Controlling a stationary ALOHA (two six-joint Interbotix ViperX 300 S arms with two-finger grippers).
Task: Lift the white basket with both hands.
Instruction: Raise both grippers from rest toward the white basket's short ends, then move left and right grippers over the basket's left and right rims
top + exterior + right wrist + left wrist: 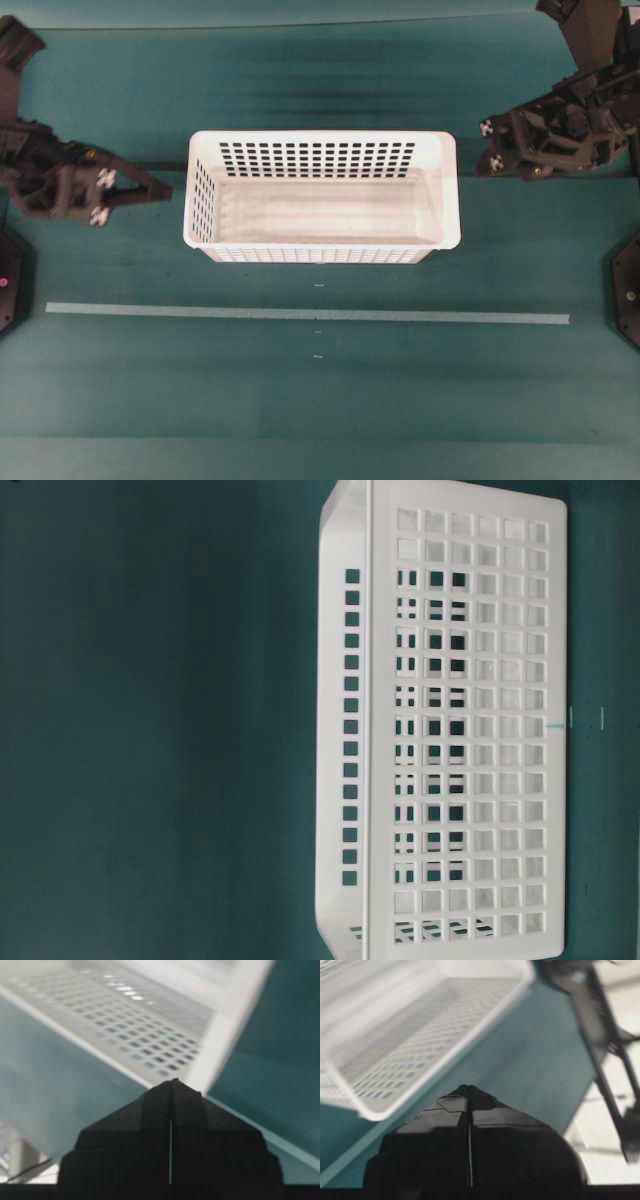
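White plastic, glossy: the white basket (322, 198) sits at centre of the overhead view on a teal cloth table (320, 400), long side across the frame. Rounded rim, solid faintly ribbed floor, walls pierced by rows of small rectangular holes. A pale tape strip (308, 314) runs across the frame below it. Left gripper (160, 188) at mid-left, black and truss-like, tip aimed at the basket's left end, clear of it. Right gripper (482, 160) at upper right, just beside the right rim corner.

Table-level view, turned sideways: basket (470, 730) fills the right half, grid of square holes, teal elsewhere.

Left wrist view: left gripper (469, 1091) fingers pressed together to a point, holding nothing; basket (415, 1025) blurred at upper left.

Right wrist view: right gripper (172, 1083) likewise closed tight and empty, tip near the basket (150, 1025) corner; contact unclear.
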